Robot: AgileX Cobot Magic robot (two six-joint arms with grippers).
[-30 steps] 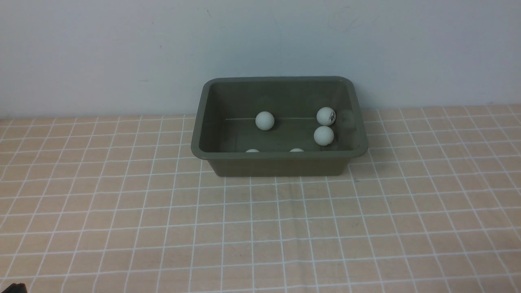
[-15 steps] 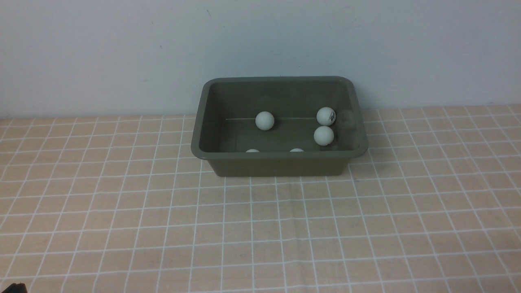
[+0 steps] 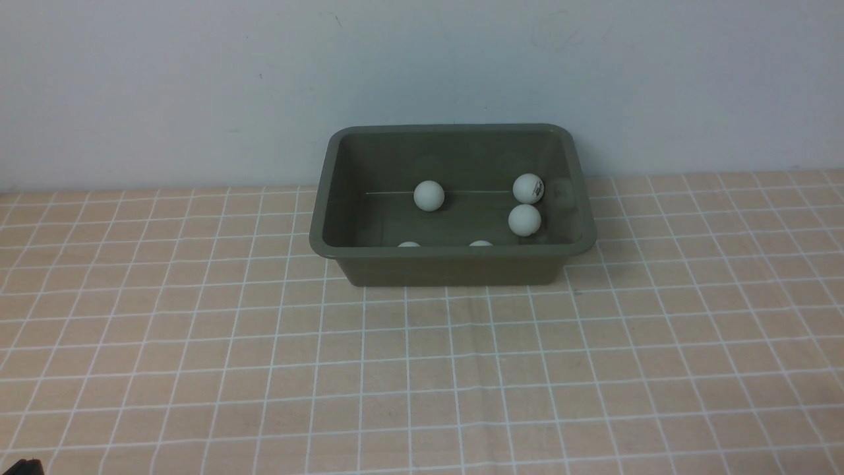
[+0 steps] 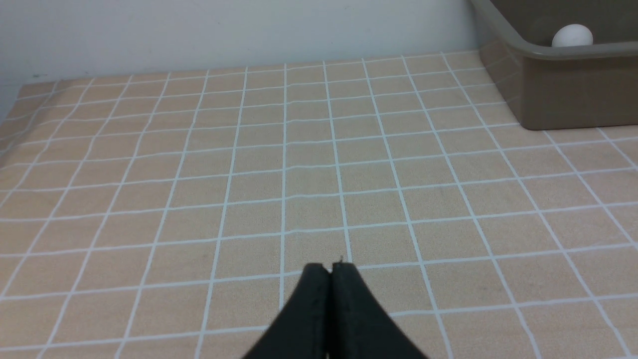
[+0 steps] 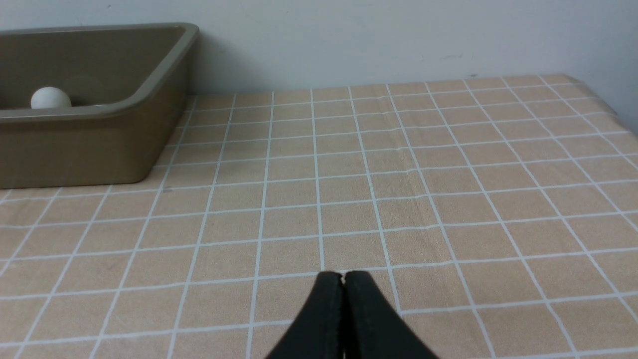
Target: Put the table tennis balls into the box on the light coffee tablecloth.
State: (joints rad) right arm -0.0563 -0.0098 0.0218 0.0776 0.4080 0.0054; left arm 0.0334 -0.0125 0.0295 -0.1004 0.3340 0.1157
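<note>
A: Where are the table tennis balls point(image 3: 429, 196)?

B: All five lie inside the box point(image 3: 452, 260). One sits left of centre on the floor of the box. Two sit toward the right wall, one at the far side point(image 3: 528, 188) with a small dark mark on it, the other just nearer point(image 3: 525, 220), the pair almost touching. Two more lie against the near wall, and only their tops show over the rim: one point(image 3: 409, 244) to the left, one point(image 3: 481, 243) near the middle.

A: And the box itself?

B: It is an olive-green tub without a lid, standing upright on the light coffee tablecloth point(image 3: 264, 356) at the far side of the table, close to the pale wall point(image 3: 165, 86). Its long side faces the robot.

A: What about the grippers?

B: The left gripper point(image 4: 331, 267) has its black jaws pressed together with nothing between them. It hangs over bare cloth, well apart from the box, which shows at the edge of the left wrist view with one ball point(image 4: 572, 36) visible over its rim. The right gripper point(image 5: 343, 274) is the same: jaws pressed together, holding nothing, over the cloth and well apart from the box. In the right wrist view one ball point(image 5: 50, 97) peeks above the rim.

A: Is anything on the cloth near the box?

B: I see only the grid of thin white lines.
</note>
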